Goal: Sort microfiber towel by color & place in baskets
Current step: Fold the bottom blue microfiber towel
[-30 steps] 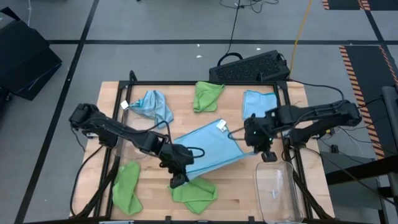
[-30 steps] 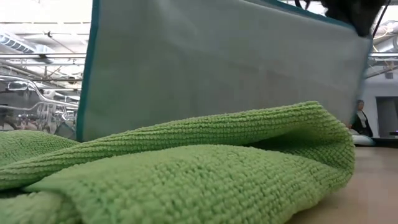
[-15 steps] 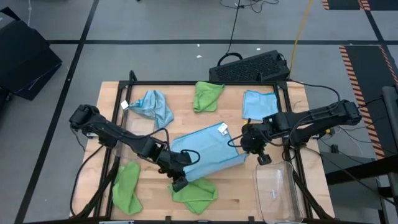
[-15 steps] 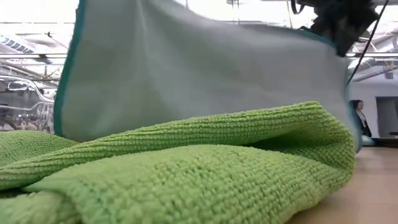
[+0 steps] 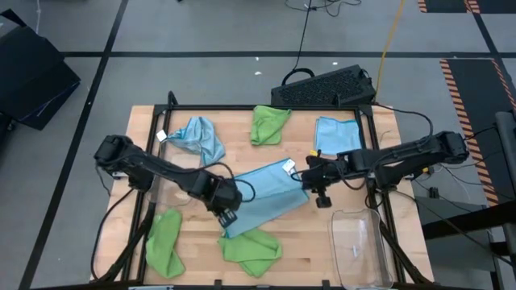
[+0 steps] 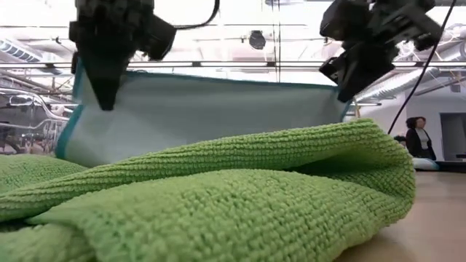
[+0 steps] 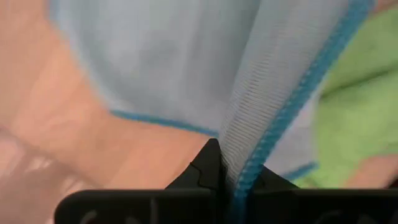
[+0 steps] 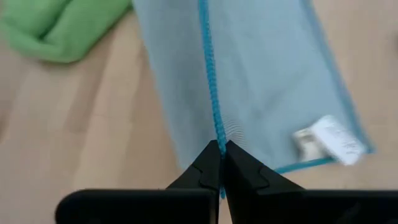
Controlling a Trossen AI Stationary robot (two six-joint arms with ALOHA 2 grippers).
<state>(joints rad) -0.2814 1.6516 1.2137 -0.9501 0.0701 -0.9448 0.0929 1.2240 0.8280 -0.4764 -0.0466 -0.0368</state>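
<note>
A light blue microfiber towel [image 5: 266, 197] with a white tag [image 8: 329, 140] hangs spread between my two grippers at the table's middle. Its lower part lies on the wood. My left gripper [image 5: 227, 216] [image 6: 109, 94] is shut on its near left corner. My right gripper [image 5: 310, 179] [image 6: 342, 84] is shut on its right corner. Green towels lie at near centre [image 5: 251, 248], near left [image 5: 164, 242] and far centre [image 5: 268, 122]. A crumpled blue towel [image 5: 197, 135] lies far left and a folded one [image 5: 334, 133] far right. A clear basket [image 5: 359, 246] stands near right. My left gripper pinches the towel's dark-blue hemmed edge [image 7: 252, 177] between its two fingers, coming from above and pointing steeply down. The cloth hangs below the fingers. My right gripper pinches the hemmed edge [image 8: 216, 138] at its corner, slanting down from the table's right. The top edge [image 6: 218, 75] runs nearly straight between both grippers.
A black perforated crate [image 5: 322, 84] sits beyond the table's far edge. A black frame [image 5: 242, 107] runs along the table's sides. The near green towel [image 6: 218, 196] fills the low view's foreground. A person [image 6: 421, 138] stands far off in the room.
Both grippers have sunk with the blue towel and tipped more steeply down. My right gripper has gone toward the table's left, my left a little toward the far edge. The towel's top edge has dropped low, and more of the cloth now lies on the table.
</note>
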